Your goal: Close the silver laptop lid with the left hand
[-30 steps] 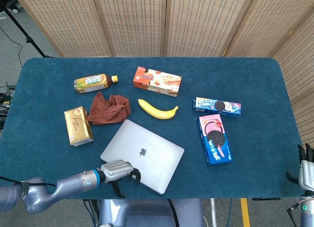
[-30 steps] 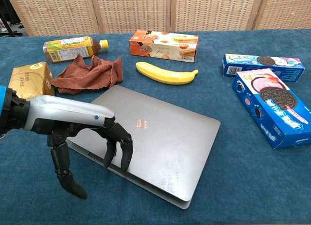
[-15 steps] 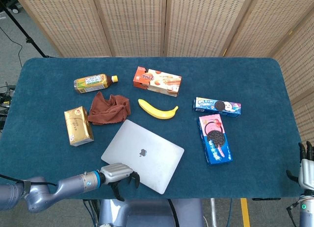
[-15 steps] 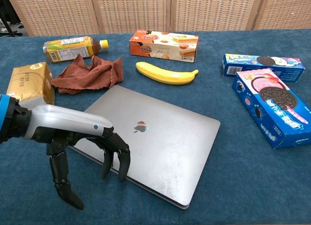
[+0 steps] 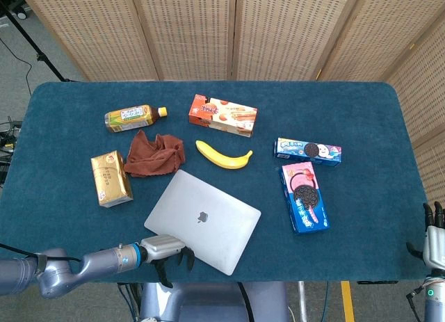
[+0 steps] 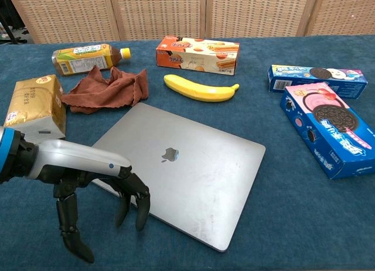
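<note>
Your left hand (image 6: 88, 186) hangs at the near edge, fingers spread, holding nothing | laptop (image 6: 181, 168) lies flat, lid down, apple logo up | right hand (image 5: 434, 235) empty, fingers up | Oreo boxes (image 6: 325, 127) right

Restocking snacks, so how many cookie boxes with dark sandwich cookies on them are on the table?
2, both right of the laptop: a blue box farther back, and a pink-and-blue box just in front of it.
</note>
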Controlling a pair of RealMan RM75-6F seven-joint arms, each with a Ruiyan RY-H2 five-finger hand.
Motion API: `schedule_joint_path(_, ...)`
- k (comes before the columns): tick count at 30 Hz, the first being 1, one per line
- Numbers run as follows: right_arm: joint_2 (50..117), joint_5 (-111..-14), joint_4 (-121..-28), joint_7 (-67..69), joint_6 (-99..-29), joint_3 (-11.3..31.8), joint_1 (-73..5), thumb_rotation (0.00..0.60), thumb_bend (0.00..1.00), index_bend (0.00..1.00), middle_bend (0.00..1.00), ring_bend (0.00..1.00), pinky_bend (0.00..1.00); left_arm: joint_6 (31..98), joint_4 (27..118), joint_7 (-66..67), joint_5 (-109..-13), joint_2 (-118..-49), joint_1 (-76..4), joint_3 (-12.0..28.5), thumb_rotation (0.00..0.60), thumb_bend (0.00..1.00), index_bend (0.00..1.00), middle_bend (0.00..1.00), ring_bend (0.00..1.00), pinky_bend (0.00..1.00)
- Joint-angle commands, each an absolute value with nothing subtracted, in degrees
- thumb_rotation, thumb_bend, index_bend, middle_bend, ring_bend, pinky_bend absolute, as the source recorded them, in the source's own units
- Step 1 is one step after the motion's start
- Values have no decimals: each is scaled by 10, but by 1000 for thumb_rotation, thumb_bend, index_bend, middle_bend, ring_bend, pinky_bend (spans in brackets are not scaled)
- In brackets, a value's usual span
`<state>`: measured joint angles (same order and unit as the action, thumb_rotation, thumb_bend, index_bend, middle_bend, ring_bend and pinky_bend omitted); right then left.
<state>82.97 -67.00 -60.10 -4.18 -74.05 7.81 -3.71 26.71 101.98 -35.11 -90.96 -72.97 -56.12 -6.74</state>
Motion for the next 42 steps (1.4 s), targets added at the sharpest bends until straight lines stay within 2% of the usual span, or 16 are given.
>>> schedule_joint_path(1,830,-669,-601,-43,-739,79,-37,600,237,0,0,0,0,280,1021,-355,-921,-726,-561,-69,600,130,425,394,429,246)
schedule_joint_path(9,831,-673,-603,-45,-739,80,-35,600,237,0,0,0,0,331,1072,-305,-948,-670,-575,-41,600,131,425,394,427,246)
schedule_joint_path(13,828,-677,-608,-42,-744,82,-34,600,236,0,0,0,0,355,1091,-269,-936,-641,-574,-19,600,131,419,387,413,246)
schedule_joint_path(18,822,-685,-621,-36,-755,84,-31,600,236,0,0,0,0,418,1107,-193,-894,-604,-537,-1,600,130,358,329,363,246)
schedule_joint_path(25,813,-690,-641,-40,-762,86,-29,600,237,0,0,0,0,558,1113,-73,-832,-585,-436,-7,600,131,339,274,314,246)
schedule_joint_path(30,807,-695,-655,-42,-770,87,-28,600,237,0,0,0,0,689,1093,-27,-822,-606,-350,-14,600,130,338,264,289,245)
schedule_joint_path(36,798,-703,-676,-43,-782,92,-29,600,237,0,0,0,0,832,1051,-56,-830,-652,-247,-20,600,132,338,258,274,245)
schedule_joint_path(42,787,-708,-694,-41,-789,98,-32,600,237,0,0,0,0,907,1002,-95,-823,-685,-175,-29,600,131,338,254,263,245)
